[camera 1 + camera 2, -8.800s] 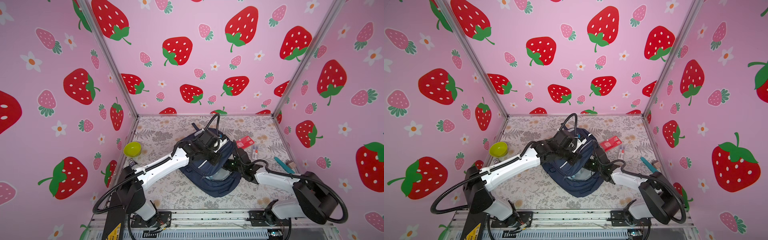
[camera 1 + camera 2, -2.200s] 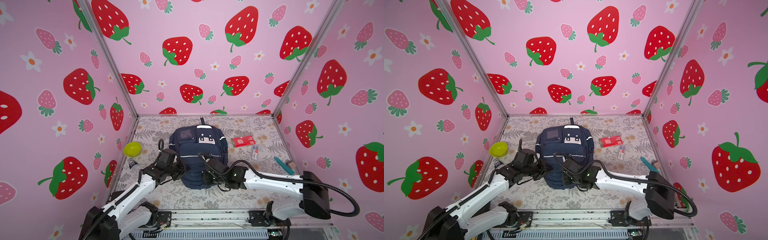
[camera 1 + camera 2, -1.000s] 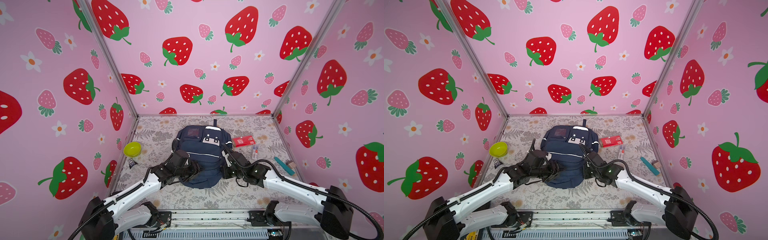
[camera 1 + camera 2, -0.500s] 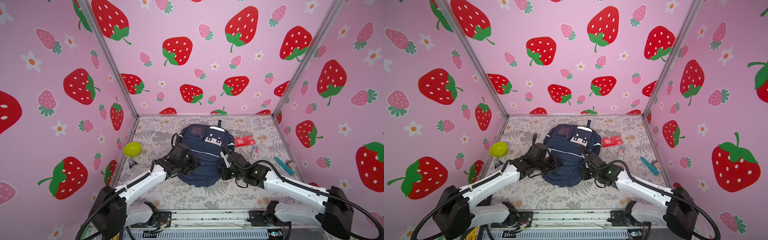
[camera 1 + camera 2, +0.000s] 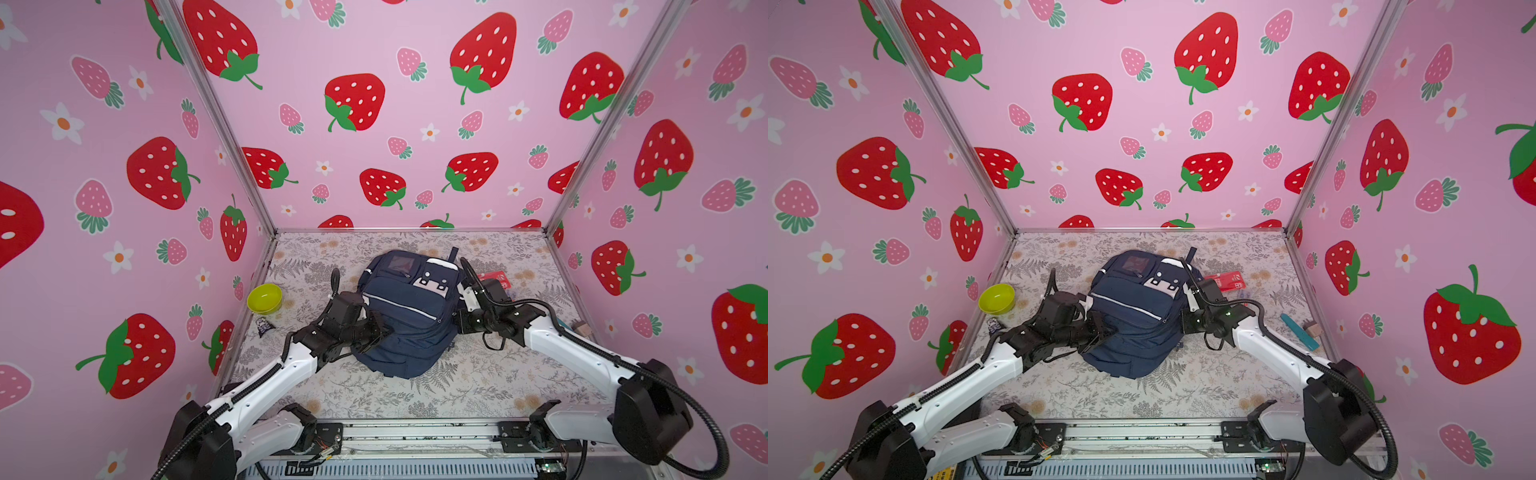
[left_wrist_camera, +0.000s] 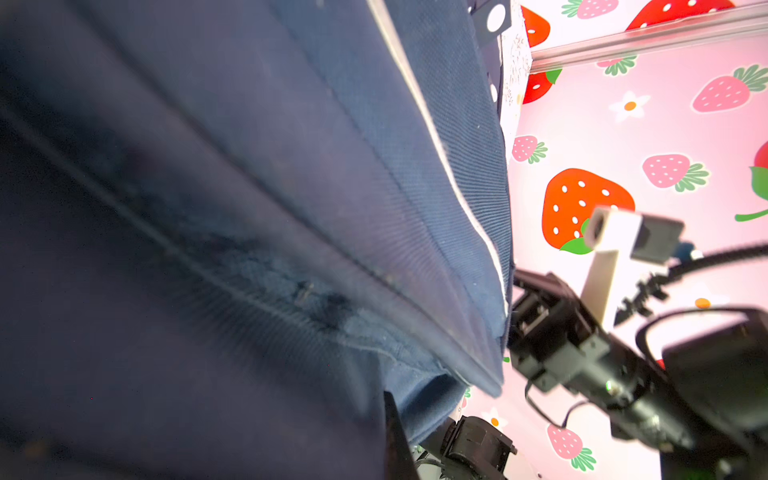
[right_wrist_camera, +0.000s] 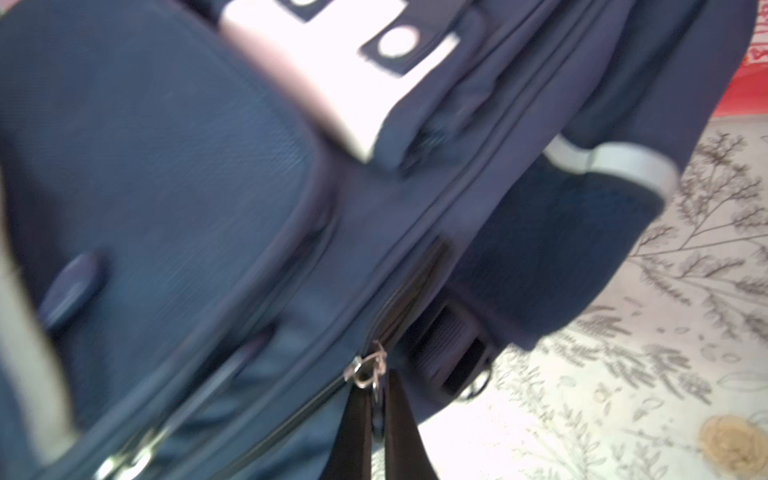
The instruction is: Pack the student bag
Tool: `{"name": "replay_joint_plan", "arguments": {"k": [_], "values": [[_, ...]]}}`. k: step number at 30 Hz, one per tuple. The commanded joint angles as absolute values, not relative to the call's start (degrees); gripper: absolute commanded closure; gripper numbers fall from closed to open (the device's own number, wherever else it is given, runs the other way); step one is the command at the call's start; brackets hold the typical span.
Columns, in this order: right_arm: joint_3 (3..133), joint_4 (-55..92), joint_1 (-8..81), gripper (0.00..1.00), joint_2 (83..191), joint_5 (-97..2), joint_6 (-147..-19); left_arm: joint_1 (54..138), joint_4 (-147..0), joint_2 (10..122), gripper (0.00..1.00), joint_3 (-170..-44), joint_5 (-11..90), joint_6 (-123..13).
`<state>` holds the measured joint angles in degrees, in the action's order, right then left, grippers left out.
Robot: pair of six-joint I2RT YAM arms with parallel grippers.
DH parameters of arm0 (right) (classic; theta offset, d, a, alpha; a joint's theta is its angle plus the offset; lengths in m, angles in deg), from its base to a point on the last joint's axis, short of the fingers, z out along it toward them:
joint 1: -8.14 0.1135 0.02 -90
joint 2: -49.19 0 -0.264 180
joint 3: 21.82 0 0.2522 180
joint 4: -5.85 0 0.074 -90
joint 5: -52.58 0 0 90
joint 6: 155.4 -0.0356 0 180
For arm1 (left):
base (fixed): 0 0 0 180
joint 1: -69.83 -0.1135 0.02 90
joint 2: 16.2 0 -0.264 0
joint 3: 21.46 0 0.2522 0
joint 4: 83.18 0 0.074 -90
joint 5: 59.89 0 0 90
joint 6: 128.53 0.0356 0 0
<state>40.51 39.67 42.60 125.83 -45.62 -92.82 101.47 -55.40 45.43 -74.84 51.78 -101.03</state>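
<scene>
The navy student bag [image 5: 411, 307] lies face up in the middle of the table in both top views [image 5: 1133, 320], white face patch [image 7: 332, 62] toward the back. My left gripper [image 5: 385, 331] is pressed into its left side. In the left wrist view blue fabric [image 6: 291, 166] fills most of the frame, and one dark finger [image 6: 397, 440] shows with cloth on both sides. My right gripper [image 7: 376, 399] is at the bag's right side [image 5: 1185, 323], shut on a metal zipper pull [image 7: 368, 370].
A green bowl [image 5: 264, 298] and a small dark packet [image 5: 264, 325] lie by the left wall. A red packet [image 5: 1229, 280] sits behind the right arm. A teal object [image 5: 1299, 330] and a wooden block [image 5: 1313, 328] lie near the right wall.
My left gripper has closed against the bag's left side. The bag has shifted and turned a little, its top leaning right. The right gripper has taken hold of the zipper pull.
</scene>
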Motion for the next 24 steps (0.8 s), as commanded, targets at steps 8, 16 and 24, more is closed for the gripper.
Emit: {"name": "replay_joint_plan", "arguments": {"k": [8,16,24], "values": [[45.7,41.0,36.0,1.00,132.3,-32.1,-89.6,99.9,-52.5,43.5,1.00,-71.5,49.9,-100.7],[50.8,40.5,32.5,1.00,138.5,-32.2,-88.0,101.0,-54.7,45.1,1.00,-70.9,49.5,-101.2],[52.4,39.5,32.4,0.97,137.5,-38.6,-86.2,103.5,-61.6,44.9,1.00,-67.5,50.6,-104.3]]}}
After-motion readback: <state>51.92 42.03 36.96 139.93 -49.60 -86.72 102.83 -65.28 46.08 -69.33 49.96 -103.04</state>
